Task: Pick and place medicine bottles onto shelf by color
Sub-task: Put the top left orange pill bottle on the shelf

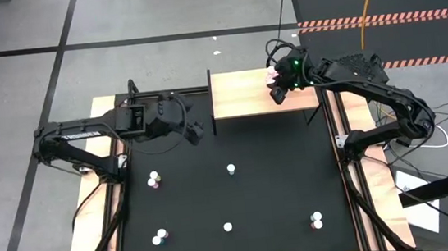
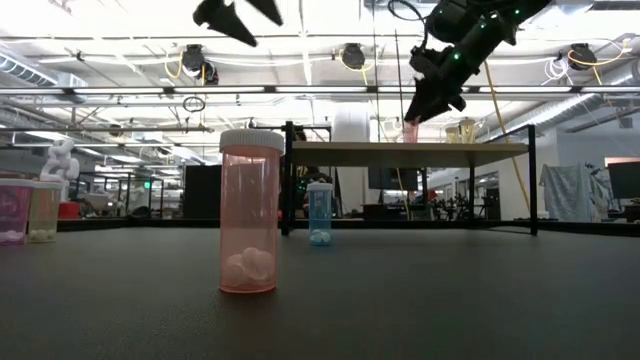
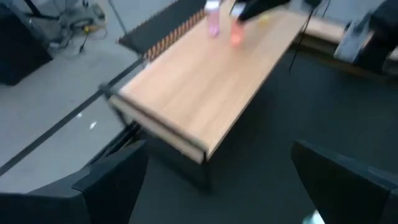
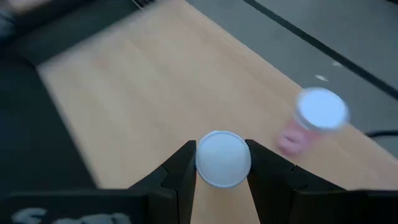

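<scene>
Right gripper (image 4: 222, 180) grips a small round white-capped bottle (image 4: 223, 158) between its two dark fingers, the cap pinched squarely from both sides. In the overhead view this gripper (image 1: 278, 92) sits at the upper right of the frame, over the right-hand end of the light-wood rectangular shelf on thin black legs (image 1: 242, 95). The body colour of the held bottle cannot be told from above; the left wrist view shows an orange-tinted bottle (image 3: 237, 34) under the dark fingers there, which is likely the same one. Just beside it on the board stands a pink-tinted bottle with a white cap (image 4: 313, 121), seen in the low view as a pale pink shape (image 2: 410, 131) on the shelf top, in the upper right of that frame.

The left gripper (image 1: 194, 132) waits with its fingers spread wide and nothing in them, left of centre in the overhead frame, near the shelf's left end.

Judging from this, the step in hand is the placing: the bottle is held low over the board, close to the pink one. Whether its base already touches the wood cannot be made out. The next move calls for the bottle to rest flat and upright, then for the fingers to part and lift straight off without clipping the neighbour.

More bottles wait on the black tabletop (image 1: 271, 187): a tall-looking pink one (image 2: 247, 212) and a blue one (image 2: 320, 213) in the low view's centre.
</scene>
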You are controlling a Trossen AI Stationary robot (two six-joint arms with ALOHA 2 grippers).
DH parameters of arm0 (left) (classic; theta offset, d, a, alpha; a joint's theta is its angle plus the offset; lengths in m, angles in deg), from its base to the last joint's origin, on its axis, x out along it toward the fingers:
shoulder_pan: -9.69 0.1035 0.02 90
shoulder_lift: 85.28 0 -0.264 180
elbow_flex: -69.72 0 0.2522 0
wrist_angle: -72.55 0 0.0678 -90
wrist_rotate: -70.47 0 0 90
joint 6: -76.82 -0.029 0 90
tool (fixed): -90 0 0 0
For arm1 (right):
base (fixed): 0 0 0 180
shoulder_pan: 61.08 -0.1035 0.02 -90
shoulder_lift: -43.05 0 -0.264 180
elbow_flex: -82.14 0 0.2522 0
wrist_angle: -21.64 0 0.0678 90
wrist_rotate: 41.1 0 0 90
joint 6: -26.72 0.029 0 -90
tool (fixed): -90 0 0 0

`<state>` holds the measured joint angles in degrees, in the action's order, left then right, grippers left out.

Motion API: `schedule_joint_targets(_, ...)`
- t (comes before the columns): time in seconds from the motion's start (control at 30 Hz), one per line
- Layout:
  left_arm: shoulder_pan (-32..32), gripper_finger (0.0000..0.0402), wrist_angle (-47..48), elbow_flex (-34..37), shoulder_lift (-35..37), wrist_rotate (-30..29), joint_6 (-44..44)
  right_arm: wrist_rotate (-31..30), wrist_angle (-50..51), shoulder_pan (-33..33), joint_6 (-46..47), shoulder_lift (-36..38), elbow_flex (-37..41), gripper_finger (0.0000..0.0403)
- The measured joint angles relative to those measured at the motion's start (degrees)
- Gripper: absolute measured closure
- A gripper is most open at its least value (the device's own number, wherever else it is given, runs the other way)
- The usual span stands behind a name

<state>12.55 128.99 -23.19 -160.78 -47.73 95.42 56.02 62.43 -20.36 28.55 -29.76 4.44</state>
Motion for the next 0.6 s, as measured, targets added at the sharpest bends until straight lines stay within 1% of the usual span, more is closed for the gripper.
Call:
schedule_joint_targets(0.13,0.0,0.0009,12.0,0.0,3.0,1.4,3.4,3.2,-4.6,-3.7,3.6,1.1,0.0,0.0286)
schedule_joint_targets(0.23,0.0,0.0009,17.9,0.0,4.1,2.5,7.6,2.7,-7.2,-7.2,3.7,1.1,0.0,0.0286)
schedule_joint_targets(0.37,0.0,0.0009,18.2,0.0,4.2,2.5,10.3,-2.1,-9.6,-10.6,3.6,0.8,0.0,0.0286)
schedule_joint_targets(0.6,0.0,0.0009,16.7,0.0,3.3,2.9,10.3,-2.6,-11.9,-14.0,5.0,0.6,0.0,0.0286)
